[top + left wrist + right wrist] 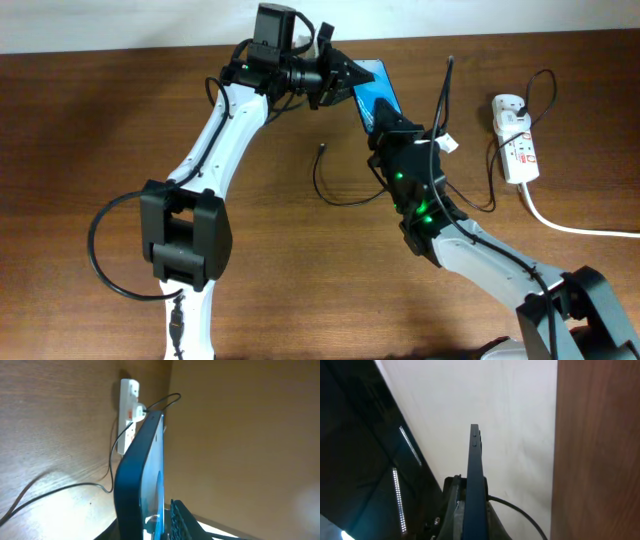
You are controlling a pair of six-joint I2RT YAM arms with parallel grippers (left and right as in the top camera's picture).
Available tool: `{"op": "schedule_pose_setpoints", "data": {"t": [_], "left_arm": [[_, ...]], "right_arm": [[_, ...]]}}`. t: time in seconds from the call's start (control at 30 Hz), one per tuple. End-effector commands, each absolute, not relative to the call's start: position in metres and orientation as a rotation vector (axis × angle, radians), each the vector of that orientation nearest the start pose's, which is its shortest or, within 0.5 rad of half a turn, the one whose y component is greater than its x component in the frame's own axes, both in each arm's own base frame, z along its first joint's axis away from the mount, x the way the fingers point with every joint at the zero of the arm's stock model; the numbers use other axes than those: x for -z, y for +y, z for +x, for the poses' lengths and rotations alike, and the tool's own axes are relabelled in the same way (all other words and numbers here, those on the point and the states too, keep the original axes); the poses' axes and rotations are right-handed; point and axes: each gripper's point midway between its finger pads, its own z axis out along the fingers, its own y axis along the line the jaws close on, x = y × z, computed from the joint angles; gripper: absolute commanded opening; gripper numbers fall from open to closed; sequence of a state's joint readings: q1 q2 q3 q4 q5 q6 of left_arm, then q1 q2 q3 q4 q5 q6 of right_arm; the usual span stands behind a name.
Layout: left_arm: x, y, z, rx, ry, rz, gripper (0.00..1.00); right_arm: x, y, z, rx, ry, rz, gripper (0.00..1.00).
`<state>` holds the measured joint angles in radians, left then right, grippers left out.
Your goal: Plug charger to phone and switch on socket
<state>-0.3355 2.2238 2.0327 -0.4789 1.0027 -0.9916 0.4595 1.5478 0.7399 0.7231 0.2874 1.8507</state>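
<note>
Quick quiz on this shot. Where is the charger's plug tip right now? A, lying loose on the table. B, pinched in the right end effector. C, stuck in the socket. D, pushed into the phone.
A: in the overhead view the plug tip lies loose on the bare wood of the table, clearly apart from the phone.

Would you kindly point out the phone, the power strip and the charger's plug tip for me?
phone (375, 95): overhead view, on its blue screen.
power strip (518, 150): overhead view, middle of its white body.
charger plug tip (322, 148): overhead view, the cable's free end.
</note>
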Motion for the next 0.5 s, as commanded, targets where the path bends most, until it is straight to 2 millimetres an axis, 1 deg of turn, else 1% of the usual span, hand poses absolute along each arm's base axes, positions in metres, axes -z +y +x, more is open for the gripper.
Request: {"op": "schedule_pose_setpoints", "data": {"t": [0.0,0.13,0.23,0.27,0.37,0.43,0.47], "left_arm": [[-0.2480,-0.3358,0.4738,1.868,2.452,-0.021,0.22],[-0.2483,-0.3359,0.4735,1.870,2.451,-0.019,0.24],[-0.2482,-0.3359,0.4735,1.870,2.452,-0.019,0.22],[-0.2482,-0.3359,0.4736,1.870,2.452,-0.020,0.19],[-0.2468,-0.3363,0.4743,1.859,2.456,-0.030,0.17],[-0.2468,-0.3363,0.4742,1.859,2.456,-0.030,0.13],[-0.2467,-0.3363,0.4743,1.859,2.456,-0.030,0.09]], "right_arm": [[-0.2312,0.1920,0.4320,-1.576,1.383,1.314,0.04],[-0.2407,0.2019,0.4289,-1.648,1.402,1.262,0.04],[-0.2406,0.2005,0.4294,-1.642,1.395,1.266,0.04],[-0.2400,0.1956,0.4312,-1.619,1.371,1.282,0.04],[-0.2397,0.1951,0.4313,-1.616,1.370,1.284,0.04],[-0.2396,0.1952,0.4313,-1.616,1.370,1.284,0.04],[-0.2395,0.1952,0.4313,-1.616,1.371,1.284,0.04]]}}
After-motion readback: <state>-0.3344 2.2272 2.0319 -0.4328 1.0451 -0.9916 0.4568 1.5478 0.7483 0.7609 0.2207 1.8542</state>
